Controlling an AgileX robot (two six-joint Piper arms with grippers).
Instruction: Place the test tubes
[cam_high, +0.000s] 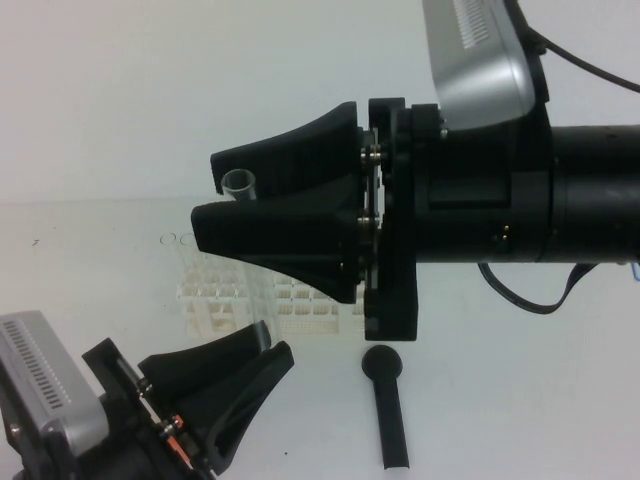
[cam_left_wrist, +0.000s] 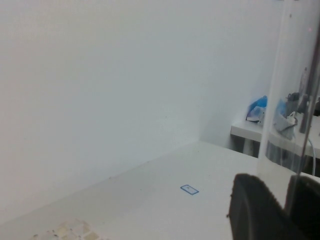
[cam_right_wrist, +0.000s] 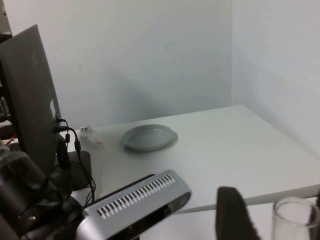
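Observation:
A clear test tube (cam_high: 240, 184) stands upright above the white rack (cam_high: 300, 308). My left gripper (cam_high: 272, 345), at the near left, is shut on the tube's lower part; in the left wrist view the tube (cam_left_wrist: 280, 125) rises from between the black fingers (cam_left_wrist: 250, 210). My right gripper (cam_high: 205, 187) reaches in from the right and stands open around the tube's open top. In the right wrist view the rim (cam_right_wrist: 295, 215) sits between the jaws, with a gap to one finger (cam_right_wrist: 230, 215).
Two more tube rims (cam_high: 178, 240) show at the rack's far left. A black handle-shaped object (cam_high: 388, 405) lies on the table to the right of the rack. A grey dish (cam_right_wrist: 149, 137) and a grey panel (cam_right_wrist: 30, 100) sit beyond. A blue mark (cam_left_wrist: 189, 189) is on the table.

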